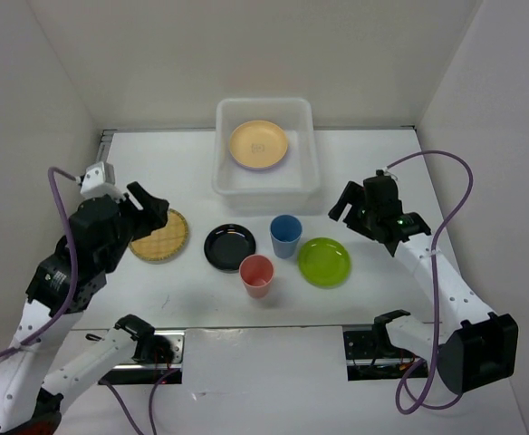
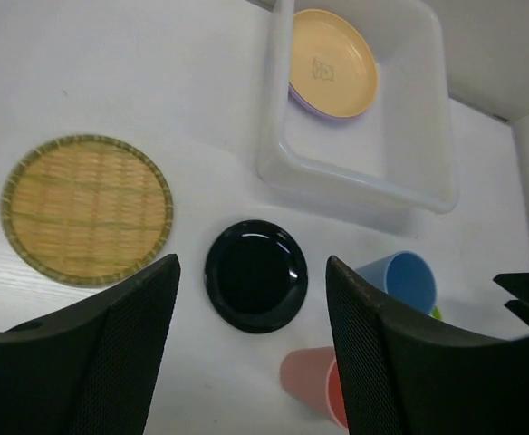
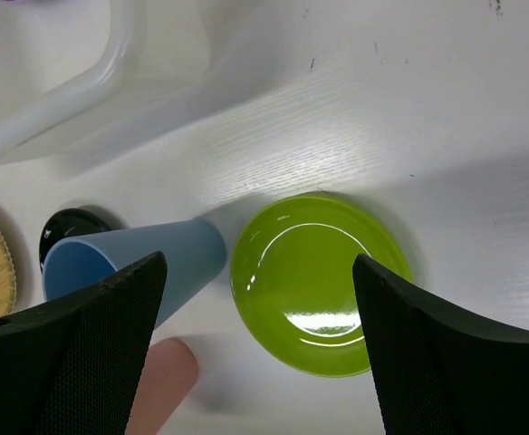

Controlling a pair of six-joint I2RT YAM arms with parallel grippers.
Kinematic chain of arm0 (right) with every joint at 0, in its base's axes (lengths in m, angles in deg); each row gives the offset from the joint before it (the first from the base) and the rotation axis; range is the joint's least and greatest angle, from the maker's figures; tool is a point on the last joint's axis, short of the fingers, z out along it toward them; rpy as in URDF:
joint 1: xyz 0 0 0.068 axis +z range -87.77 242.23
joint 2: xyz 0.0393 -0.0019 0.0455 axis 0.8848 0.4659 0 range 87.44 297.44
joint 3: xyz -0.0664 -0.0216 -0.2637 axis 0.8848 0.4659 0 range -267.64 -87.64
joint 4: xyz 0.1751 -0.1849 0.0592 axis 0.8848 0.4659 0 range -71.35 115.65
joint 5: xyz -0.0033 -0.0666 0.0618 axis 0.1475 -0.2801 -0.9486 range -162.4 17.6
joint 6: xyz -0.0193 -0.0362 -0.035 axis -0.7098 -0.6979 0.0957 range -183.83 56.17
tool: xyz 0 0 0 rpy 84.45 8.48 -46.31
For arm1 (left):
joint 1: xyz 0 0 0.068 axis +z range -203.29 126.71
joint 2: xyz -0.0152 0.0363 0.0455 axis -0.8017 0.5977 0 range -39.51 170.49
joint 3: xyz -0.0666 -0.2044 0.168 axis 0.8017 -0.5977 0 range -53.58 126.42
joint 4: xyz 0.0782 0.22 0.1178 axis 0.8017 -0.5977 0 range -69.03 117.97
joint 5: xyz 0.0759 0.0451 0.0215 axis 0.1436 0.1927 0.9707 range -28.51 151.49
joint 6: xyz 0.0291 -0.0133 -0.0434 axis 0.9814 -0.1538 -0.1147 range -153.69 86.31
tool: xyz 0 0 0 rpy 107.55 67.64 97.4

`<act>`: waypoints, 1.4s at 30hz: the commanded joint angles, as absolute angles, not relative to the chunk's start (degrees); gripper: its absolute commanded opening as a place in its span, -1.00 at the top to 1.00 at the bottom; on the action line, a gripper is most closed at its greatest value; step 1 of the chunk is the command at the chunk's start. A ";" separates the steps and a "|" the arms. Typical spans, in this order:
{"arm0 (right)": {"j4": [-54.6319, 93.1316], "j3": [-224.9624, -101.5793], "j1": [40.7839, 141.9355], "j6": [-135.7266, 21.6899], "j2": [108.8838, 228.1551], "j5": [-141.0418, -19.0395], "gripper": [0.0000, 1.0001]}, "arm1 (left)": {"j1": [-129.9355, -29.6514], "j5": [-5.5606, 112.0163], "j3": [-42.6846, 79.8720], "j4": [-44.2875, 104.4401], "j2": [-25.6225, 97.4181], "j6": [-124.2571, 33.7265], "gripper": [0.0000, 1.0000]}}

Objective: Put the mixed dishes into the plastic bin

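- At 12 o'clock on the white table (image 1: 382,163), the plastic bin (image 1: 266,184) stands at the far edge, its long side running front to back in the top view
- Inside the bin, the pale orange plate (image 1: 258,144) lies face up; the left wrist view shows the rim of the lavender plate (image 2: 317,108) under it, so the two are stacked
- At 6 o'clock of the bin, near the table's centre, the black plate (image 1: 229,246) lies flat, apart from the bin's near wall
- At 9 o'clock of the black plate, the woven tan plate (image 1: 165,237) lies flat; in the top view the left arm hides its left edge
- At 3 o'clock of the black plate, just beside it, the blue cup (image 1: 285,235) stands upright, mouth up
- At 7 o'clock of the blue cup, the pink cup (image 1: 256,275) stands upright, near the black plate's rim
- At 4 o'clock of the blue cup, just beside it, the lime green plate (image 1: 323,261) lies flat
- The left gripper (image 2: 252,263) hangs above the table at 9 o'clock, jaws apart and holding nothing; its wrist view shows the black plate in the gap between the fingers
- The right gripper (image 3: 257,265) hangs at 3 o'clock, jaws spread wide and empty; its wrist view shows the lime green plate between the fingers, with the blue cup at 9 o'clock of that plate
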State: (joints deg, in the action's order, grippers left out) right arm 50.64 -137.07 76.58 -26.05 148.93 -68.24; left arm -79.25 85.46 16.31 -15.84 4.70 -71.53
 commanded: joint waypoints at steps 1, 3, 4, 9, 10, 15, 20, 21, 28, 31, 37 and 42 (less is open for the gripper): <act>46.69 -140.37 76.12 -28.32 149.49 -70.11 -0.76 | -78.96 81.82 7.80 -7.02 0.67 -84.29 -0.45; 46.08 -141.07 76.12 -29.03 149.49 -70.82 -0.76 | -78.96 80.22 1.75 -5.88 -3.27 -90.34 -0.48; 46.08 -141.07 76.12 -29.55 149.49 -70.82 -0.76 | -78.96 80.21 -0.12 -4.47 -4.78 -91.94 -0.48; 44.76 -141.60 76.12 -29.56 149.49 -73.36 -0.76 | -78.96 80.21 -11.63 3.70 -17.78 -98.53 -0.50; 44.76 -141.60 76.12 -30.08 149.49 -73.37 -0.76 | -78.96 80.21 -13.91 4.85 -20.15 -102.81 -0.50; 44.76 -142.13 76.12 -30.61 149.49 -73.89 -0.78 | -78.96 79.59 -28.51 4.87 -37.99 -116.28 -0.37; 43.62 -142.13 76.12 -30.61 149.49 -75.82 -0.78 | -78.96 79.69 -33.62 5.54 -43.57 -123.25 -0.32; 43.62 -142.13 76.12 -30.61 149.49 -75.83 -0.78 | -78.96 79.68 -34.49 6.08 -42.51 -123.25 -0.29; 43.62 -142.66 76.12 -30.61 148.96 -76.35 -0.78 | -78.96 82.76 -37.04 6.52 -36.88 -128.51 -0.27; 43.62 -143.18 76.12 -30.61 148.96 -76.35 -0.78 | -78.96 82.76 -40.91 8.10 -35.03 -132.73 -0.27; 43.62 -144.32 75.59 -30.61 148.96 -76.35 -0.78 | -78.43 85.74 -43.65 13.55 -32.14 -133.10 -0.27; 43.62 -145.46 75.59 -30.61 150.28 -76.88 -0.78 | -76.07 85.22 -40.92 17.77 -20.56 -128.53 -0.27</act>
